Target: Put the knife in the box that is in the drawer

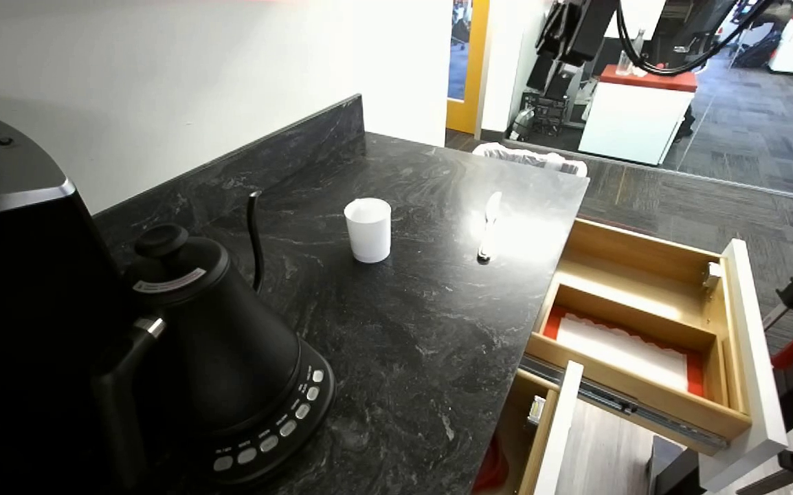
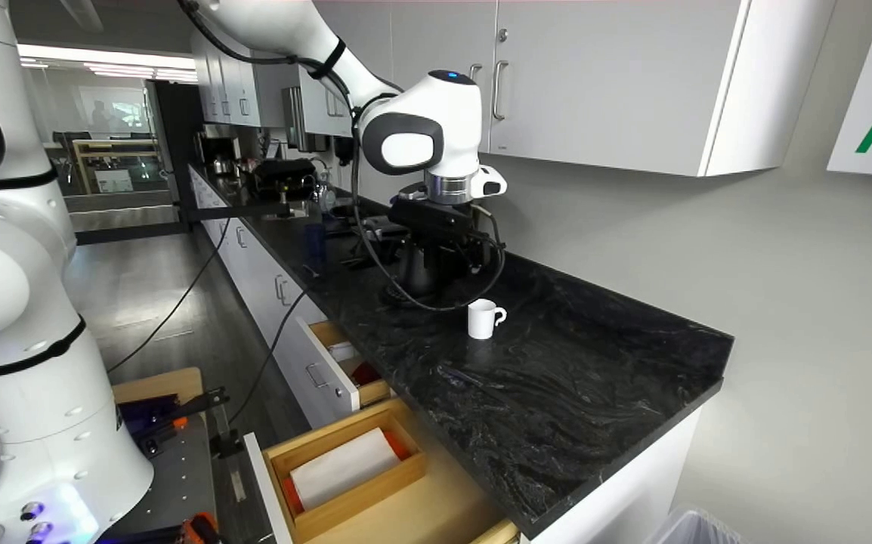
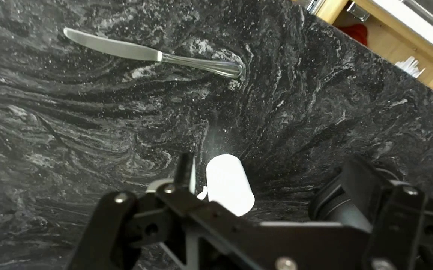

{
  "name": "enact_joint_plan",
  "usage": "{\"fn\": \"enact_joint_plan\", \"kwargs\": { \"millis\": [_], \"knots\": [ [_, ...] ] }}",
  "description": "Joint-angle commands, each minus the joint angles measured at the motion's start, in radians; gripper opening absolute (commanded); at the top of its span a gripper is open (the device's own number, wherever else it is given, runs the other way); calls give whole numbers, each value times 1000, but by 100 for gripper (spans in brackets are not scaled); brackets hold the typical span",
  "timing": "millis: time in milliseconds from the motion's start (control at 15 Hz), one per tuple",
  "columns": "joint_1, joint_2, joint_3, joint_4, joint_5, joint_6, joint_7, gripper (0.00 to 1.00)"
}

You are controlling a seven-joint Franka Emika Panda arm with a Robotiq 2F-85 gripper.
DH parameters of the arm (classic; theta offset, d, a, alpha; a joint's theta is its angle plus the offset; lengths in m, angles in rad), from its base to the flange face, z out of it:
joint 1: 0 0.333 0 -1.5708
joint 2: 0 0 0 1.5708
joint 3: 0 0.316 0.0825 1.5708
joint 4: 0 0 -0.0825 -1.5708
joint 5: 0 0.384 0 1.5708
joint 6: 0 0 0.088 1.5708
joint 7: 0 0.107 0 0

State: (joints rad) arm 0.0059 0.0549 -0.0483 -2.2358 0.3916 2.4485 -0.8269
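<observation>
The knife [image 3: 160, 57] lies flat on the dark counter, blade to the left in the wrist view. It shows in both exterior views [image 1: 488, 223] [image 2: 468, 375], faintly in one of them. The wide drawer [image 1: 757, 344] stands pulled out, its pale front also in view [image 2: 266, 487]. In it sits a light wood box [image 1: 633, 313] [image 2: 372, 489] with a white and red inside. My gripper [image 3: 272, 168] is open and empty, high above the counter by the kettle [image 2: 440, 253], apart from the knife. Part of it shows at an exterior view's top edge [image 1: 568, 41].
A white cup [image 1: 370, 230] [image 2: 481, 319] [image 3: 227, 183] stands on the counter below the gripper. A black kettle [image 1: 211, 337] stands near it. A lower narrow drawer [image 1: 554, 440] [image 2: 334, 378] is also open. Wall cabinets [image 2: 617, 83] hang above the counter.
</observation>
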Motion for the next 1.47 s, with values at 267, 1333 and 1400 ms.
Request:
{"fn": "enact_joint_plan", "kwargs": {
  "millis": [267,1333,1400],
  "knots": [
    [-13,22,63,-73,-30,-29,-154,100],
    [-58,190,99,-12,-50,-24,-161,100],
    [-58,190,99,-12,-50,-24,-161,100]
  ]
}}
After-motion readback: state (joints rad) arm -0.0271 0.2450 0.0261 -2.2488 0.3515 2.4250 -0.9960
